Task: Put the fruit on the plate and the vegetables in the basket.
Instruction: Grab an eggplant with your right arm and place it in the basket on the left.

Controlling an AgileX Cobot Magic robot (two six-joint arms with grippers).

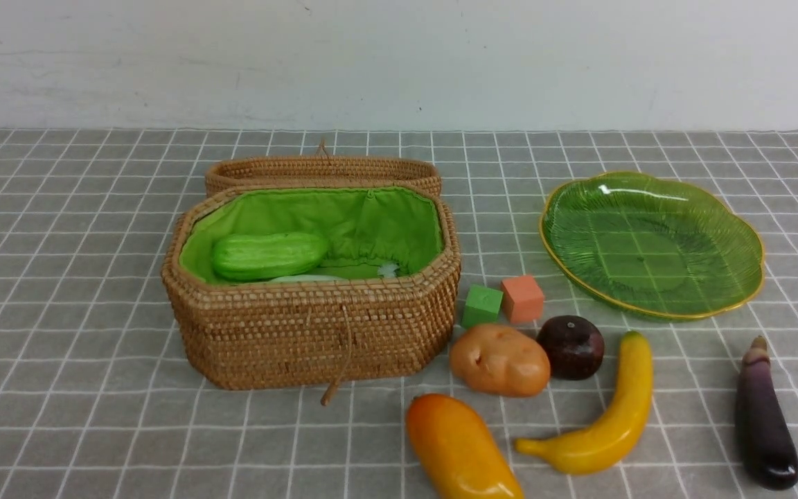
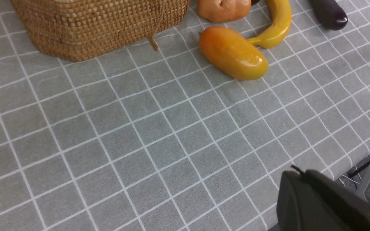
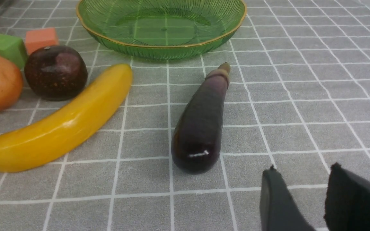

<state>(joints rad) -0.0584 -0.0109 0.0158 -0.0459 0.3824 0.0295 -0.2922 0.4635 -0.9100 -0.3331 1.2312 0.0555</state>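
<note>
- Eggplant (image 3: 201,125) is seen lying on cloth (image 3: 300,96), near plate (image 3: 162,48).
- It is judged light, stiff and slick; best taken across the thick middle.
- Right gripper (image 3: 303,173) is held parted and empty; left gripper (image 2: 313,199) is shut.

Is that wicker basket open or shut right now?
Open. The basket has its lid folded back behind it, and the green lining and a gourd inside show.

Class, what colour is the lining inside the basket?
Bright green lining; front view shows it best.

Eggplant (image 3: 201,125) near banana (image 3: 59,125), plate (image 3: 159,52) beyond
</note>
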